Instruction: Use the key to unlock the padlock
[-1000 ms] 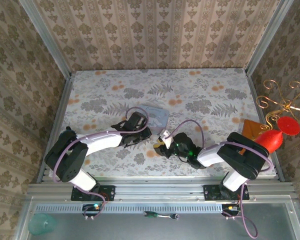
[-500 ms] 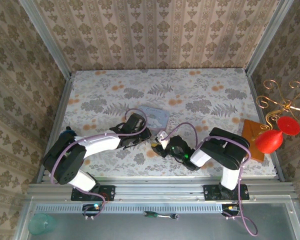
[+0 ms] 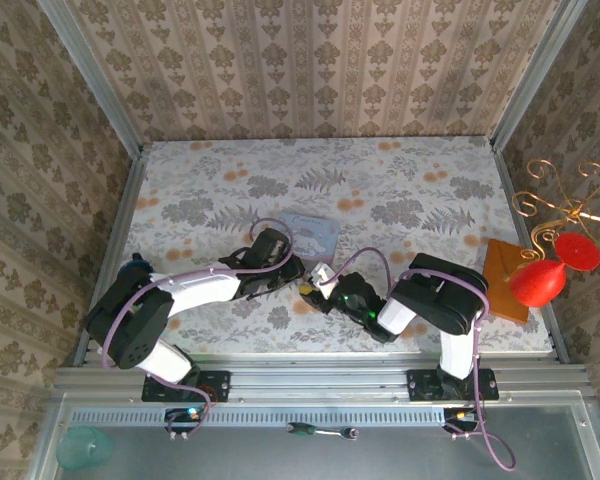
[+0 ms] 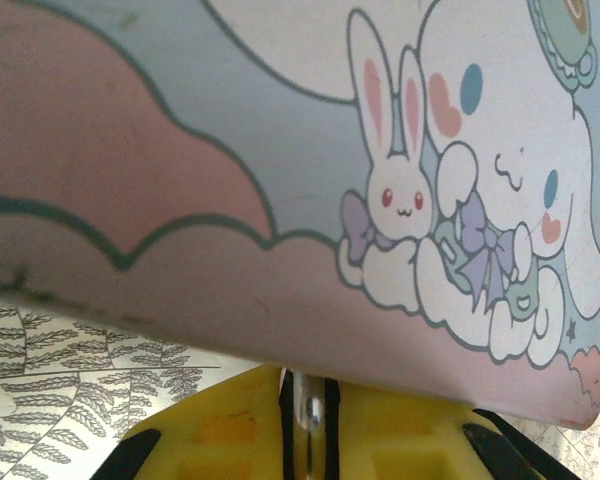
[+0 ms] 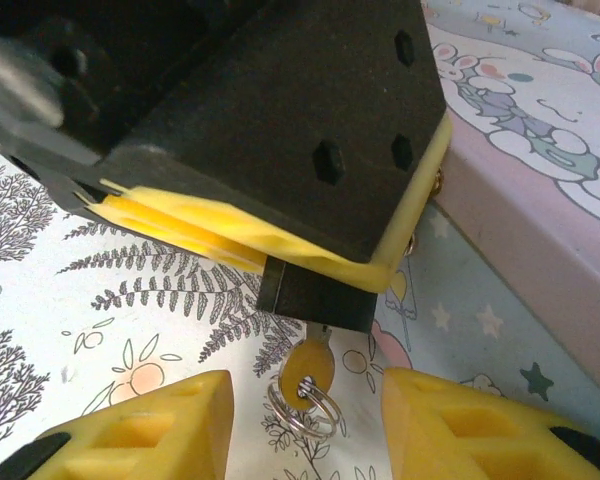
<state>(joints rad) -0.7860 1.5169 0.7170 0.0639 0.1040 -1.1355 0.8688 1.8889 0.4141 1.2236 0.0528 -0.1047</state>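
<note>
**Top view, left to right.** Patterned wallpaper on three sides encloses a desk (image 3: 180,190) covered in a floral cloth. The left gripper (image 3: 286,268) and right gripper (image 3: 316,288) meet near the desk's middle, just in front of a pastel tin (image 3: 315,235). A gilt wire stand (image 3: 570,205) and a red ornament (image 3: 540,280) sit at the right edge. On the metal ledge in front of my arms' bases lie a teal cup (image 3: 80,447) and a green-handled tool (image 3: 320,431).

**Left wrist view.** This shows the cartoon rabbits on the tin's lid in close-up. A thin metal bar is pinched between the left gripper's yellow fingers (image 4: 220,440).

**Right wrist view.** This shows detail too small to read from above. The left gripper is clenched on the padlock (image 5: 315,298), a black block close to the tin's side. The key (image 5: 310,362) sticks out of the padlock's lower face, with a wire ring (image 5: 305,405) through its head. The right gripper's fingers (image 5: 160,430) stand released, one on each side of the key, touching neither it nor the ring.

**Containers.** The tin has its lid on. I cannot tell what the tin or the cup holds.
</note>
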